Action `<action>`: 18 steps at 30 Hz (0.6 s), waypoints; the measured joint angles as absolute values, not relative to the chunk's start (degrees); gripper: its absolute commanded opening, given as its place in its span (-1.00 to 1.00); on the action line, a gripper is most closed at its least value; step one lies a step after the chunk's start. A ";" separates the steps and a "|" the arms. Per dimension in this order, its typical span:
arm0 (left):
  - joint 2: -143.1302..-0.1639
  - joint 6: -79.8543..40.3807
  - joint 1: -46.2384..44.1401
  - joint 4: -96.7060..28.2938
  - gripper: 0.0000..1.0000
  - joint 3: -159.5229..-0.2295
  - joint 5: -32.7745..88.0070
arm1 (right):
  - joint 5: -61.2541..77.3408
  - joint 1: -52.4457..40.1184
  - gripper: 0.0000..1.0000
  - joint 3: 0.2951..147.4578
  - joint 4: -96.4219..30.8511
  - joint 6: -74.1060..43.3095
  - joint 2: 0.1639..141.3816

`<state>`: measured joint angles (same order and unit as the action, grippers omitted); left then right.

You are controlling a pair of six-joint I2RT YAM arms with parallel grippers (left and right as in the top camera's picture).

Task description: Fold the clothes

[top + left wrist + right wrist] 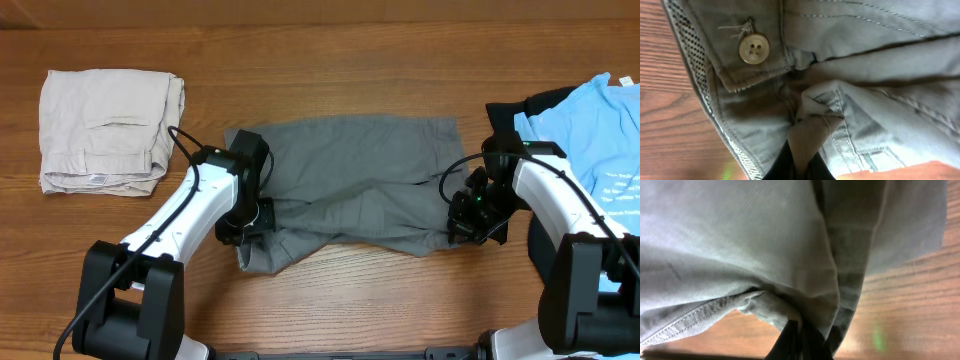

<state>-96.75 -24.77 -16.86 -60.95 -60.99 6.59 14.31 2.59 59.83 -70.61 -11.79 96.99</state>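
The grey shorts (pixel 360 170) lie spread across the middle of the table, their near edge lifted and creased. My left gripper (pixel 248 222) is shut on a pinch of the shorts' left end, by the waistband with its pale button (pixel 754 48); the left wrist view shows cloth (pixel 812 135) squeezed between the black fingers (pixel 799 170). My right gripper (pixel 468 222) is shut on the shorts' right end; the right wrist view shows a fold of grey cloth (pixel 765 255) caught in the fingers (pixel 799 347). Folded beige shorts (pixel 108 128) lie far left.
A light-blue printed T-shirt (pixel 595 135) lies over a black garment (pixel 530 103) at the right edge. Bare wood table (pixel 340 70) runs along the back and front (pixel 360 300).
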 measured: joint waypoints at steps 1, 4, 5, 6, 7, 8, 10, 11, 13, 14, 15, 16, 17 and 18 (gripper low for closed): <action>-96.71 -25.15 -16.86 -60.36 -0.92 -60.42 6.59 | 14.13 2.57 -0.92 59.57 -70.32 -12.08 96.99; -96.49 -25.67 -16.86 -58.28 -0.92 -58.63 6.59 | 13.15 2.28 -0.92 59.40 -69.17 -13.74 96.99; -96.47 -25.85 -16.86 -57.65 -0.92 -58.17 6.59 | 12.62 2.09 -0.92 59.40 -68.73 -14.41 96.99; -96.42 -26.04 -16.86 -56.93 -0.92 -57.69 6.59 | 12.05 1.76 -0.92 59.40 -68.36 -15.05 96.99; -96.40 -26.20 -16.86 -56.25 -0.92 -57.23 6.55 | 11.55 1.32 -0.92 59.40 -67.92 -15.68 97.03; -96.36 -26.33 -16.86 -55.68 -0.92 -56.80 6.39 | 11.20 0.95 -0.92 59.40 -67.53 -16.03 97.10; -96.31 -26.68 -16.86 -54.78 -0.92 -56.14 5.96 | 10.50 -0.01 -0.92 59.40 -66.61 -16.75 97.73; -96.31 -26.74 -16.86 -54.35 -0.92 -55.86 5.56 | 10.20 -0.54 -0.92 59.40 -65.91 -16.91 98.41; -96.31 -26.94 -16.86 -53.80 -0.92 -55.55 4.75 | 9.74 -1.32 -0.92 59.40 -64.88 -16.99 99.88; -96.31 -27.07 -16.86 -53.52 -0.92 -55.46 4.25 | 9.52 -1.69 -0.92 59.37 -64.25 -17.02 100.57; -96.31 -27.14 -16.86 -53.10 -0.92 -55.42 3.77 | 9.37 -1.98 -0.92 59.37 -63.66 -17.10 101.01; -96.31 -27.16 -16.86 -52.66 -0.92 -55.42 3.31 | 9.17 -2.26 -0.92 59.31 -63.00 -17.17 101.30; -96.29 -27.20 -16.86 -52.23 -0.92 -55.42 2.70 | 9.04 -2.50 -0.92 59.24 -62.43 -17.17 101.45; -96.29 -27.31 -16.86 -51.68 -0.92 -55.35 2.22 | 9.02 -2.70 -0.92 59.11 -61.56 -17.23 101.51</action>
<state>-96.29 -27.31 -16.86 -51.68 -55.35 2.22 9.02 -2.70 59.11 -61.56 -17.23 101.51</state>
